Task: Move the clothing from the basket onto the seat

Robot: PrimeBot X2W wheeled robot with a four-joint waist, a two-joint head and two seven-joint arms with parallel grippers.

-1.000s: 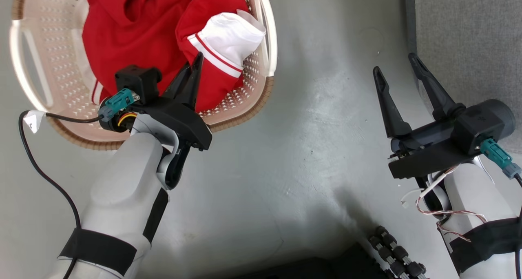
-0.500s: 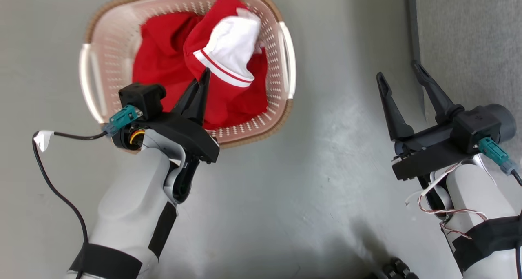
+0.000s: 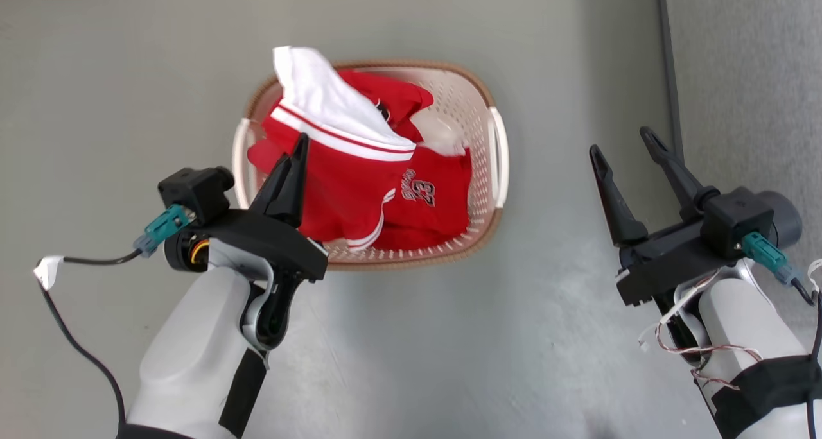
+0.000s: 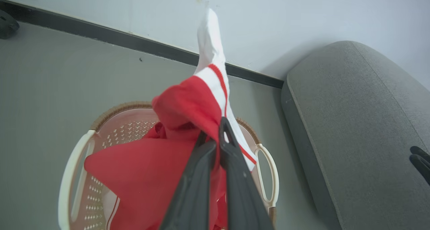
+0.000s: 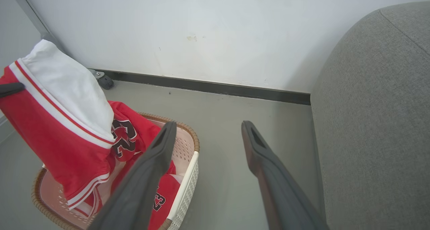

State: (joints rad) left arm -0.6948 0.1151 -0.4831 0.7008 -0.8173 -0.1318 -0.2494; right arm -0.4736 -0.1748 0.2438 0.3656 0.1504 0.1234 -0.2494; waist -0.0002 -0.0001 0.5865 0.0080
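Spreading beneath everything is the grey floor (image 3: 449, 362), which meets a white wall (image 5: 201, 28) along a dark baseboard (image 5: 208, 87). On the robot's right stands the seat (image 4: 352, 122), grey, rounded at its edge and crossed by a stitched seam. The basket (image 3: 498, 156) rests on the floor to the left of the seat, with a strip of bare floor between them; it is cream, perforated, brown-rimmed, with a white handle at each side. The clothing (image 3: 385, 195) is in or over the basket. A red garment (image 3: 340, 182) with white stripes is raised above the rim, its wide white band uppermost and its striped hem hanging down over the basket. Below it, a red jersey (image 3: 443, 198) printed with a dark 23 lies on the basket's bottom. The left end effector (image 3: 299, 142) has its fingers pressed together, clamped on the red cloth of the raised garment just under the white band, above the basket's near left side. The right end effector (image 3: 620, 140) hovers over the floor between basket and seat, its fingers spread wide apart and gripping nothing.
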